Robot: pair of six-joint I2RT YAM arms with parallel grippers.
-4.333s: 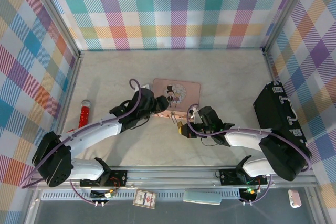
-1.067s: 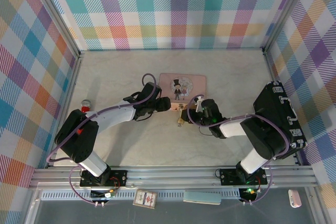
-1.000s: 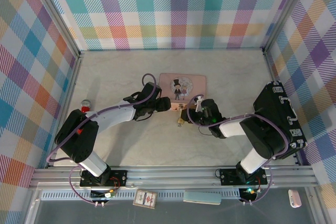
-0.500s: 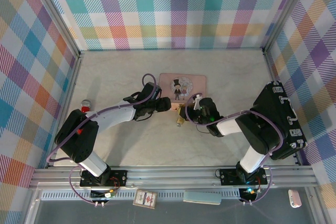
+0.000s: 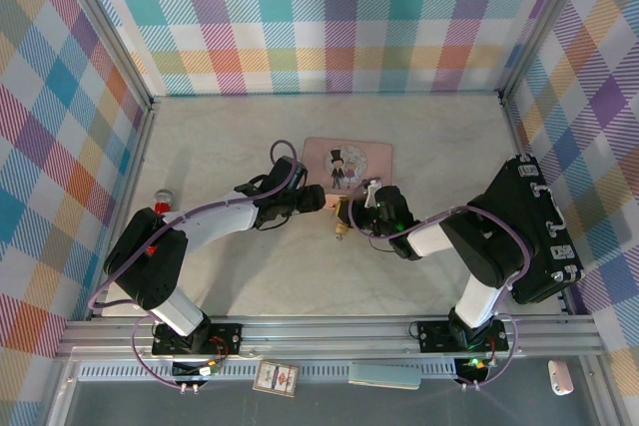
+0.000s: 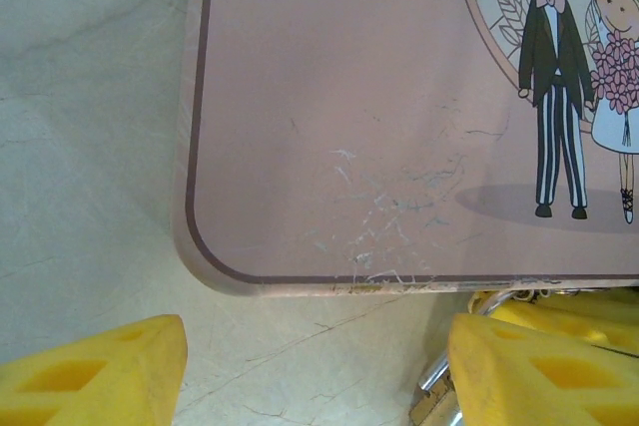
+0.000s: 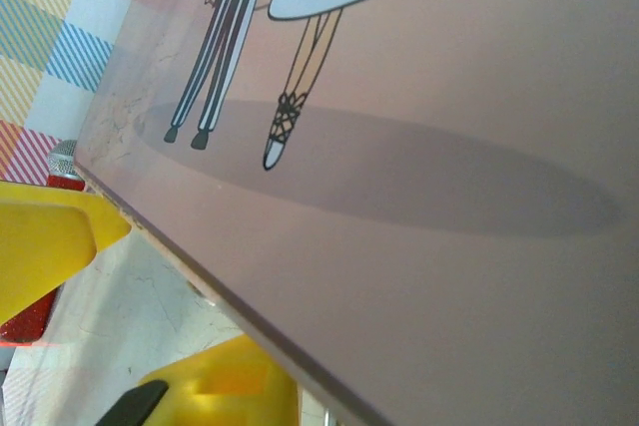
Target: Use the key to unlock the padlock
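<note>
The left arm [image 5: 205, 224] and the right arm [image 5: 439, 238] are alike: white link shells, black joint housings, and a purple-grey cable looping along each. The left hand [image 6: 318, 346] has bright yellow plastic fingers [image 6: 95, 371] with moulded hollows. The right hand [image 7: 180, 291] is the same yellow, with a black patch on one finger.
</note>
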